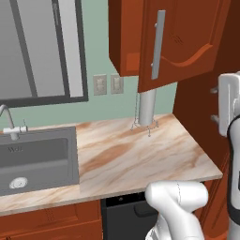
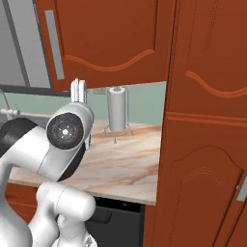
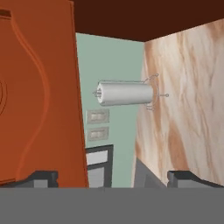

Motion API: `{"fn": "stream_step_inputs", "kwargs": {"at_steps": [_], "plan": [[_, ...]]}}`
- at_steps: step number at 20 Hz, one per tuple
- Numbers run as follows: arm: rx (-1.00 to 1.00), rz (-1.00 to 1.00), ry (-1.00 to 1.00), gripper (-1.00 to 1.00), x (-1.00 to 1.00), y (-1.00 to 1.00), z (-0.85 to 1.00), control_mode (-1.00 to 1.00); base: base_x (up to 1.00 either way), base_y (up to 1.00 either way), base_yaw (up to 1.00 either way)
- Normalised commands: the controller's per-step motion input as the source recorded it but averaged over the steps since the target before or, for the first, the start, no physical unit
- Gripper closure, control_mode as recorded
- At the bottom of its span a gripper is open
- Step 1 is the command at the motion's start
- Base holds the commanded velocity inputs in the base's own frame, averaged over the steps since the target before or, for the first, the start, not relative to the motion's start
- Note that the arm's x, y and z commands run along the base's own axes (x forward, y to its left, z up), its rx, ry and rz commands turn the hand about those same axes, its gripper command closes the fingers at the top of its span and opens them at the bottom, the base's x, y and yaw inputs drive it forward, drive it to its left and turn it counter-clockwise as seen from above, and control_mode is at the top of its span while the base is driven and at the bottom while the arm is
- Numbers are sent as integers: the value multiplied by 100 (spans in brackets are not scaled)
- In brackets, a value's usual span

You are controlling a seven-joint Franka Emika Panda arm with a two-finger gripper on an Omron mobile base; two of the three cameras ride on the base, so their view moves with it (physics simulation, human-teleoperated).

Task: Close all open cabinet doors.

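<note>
One cabinet door (image 1: 185, 40) is hanging open over the right end of the counter (image 1: 140, 159), swung out from the wall with its long silver handle (image 1: 158, 44) facing the room. Under it, back by the green wall, a paper towel roll (image 1: 146, 108) stands upright in a wire holder. The sink (image 1: 35, 157) is well off to the left. In the hand view the gripper (image 3: 113, 177) has its fingers spread wide with nothing between them, and the door's edge sits just inside one fingertip (image 3: 41, 177) — can't tell if they touch.
</note>
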Motion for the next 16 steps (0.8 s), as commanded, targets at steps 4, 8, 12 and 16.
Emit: {"fn": "stream_step_inputs", "kwargs": {"at_steps": [4, 8, 12, 16], "plan": [[0, 9, 7, -100, 22, 4, 26, -100, 0, 0, 0], [0, 10, 0, -100, 31, 13, 23, -100, 0, 0, 0], [0, 5, 0, -100, 40, 23, 17, -100, 0, 0, 0], [0, 3, -3, -100, 41, 27, 9, -100, 0, 0, 0]]}}
